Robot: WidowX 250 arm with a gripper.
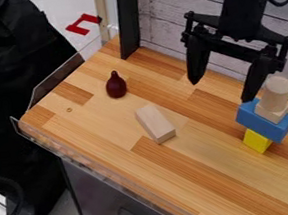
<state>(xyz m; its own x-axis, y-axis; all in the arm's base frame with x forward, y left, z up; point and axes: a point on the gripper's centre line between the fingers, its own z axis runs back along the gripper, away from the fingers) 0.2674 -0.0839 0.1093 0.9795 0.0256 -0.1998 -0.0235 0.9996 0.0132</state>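
Table point(84, 120): wood, butcher-block strips, smooth, satin look. Rectangular block point(155, 123): pale bare wood, smooth, matt. Dark red eggplant-shaped toy point(116, 85) — glossy, looks like plastic or lacquered wood. Blue block point(264, 121) and yellow block point(256, 141): smooth, painted-looking, fairly matt. Beige cylinder point(278, 90) — matt, plain-wood look. Gripper point(226, 89): black, matt, plastic-looking fingers. Back wall panel point(164, 13): whitewashed wood-plank look, grainy, matt. Edge guard point(57, 81): clear plastic look, thin, shiny. Black fabric point(14, 52) at left: cloth, matt, creased.
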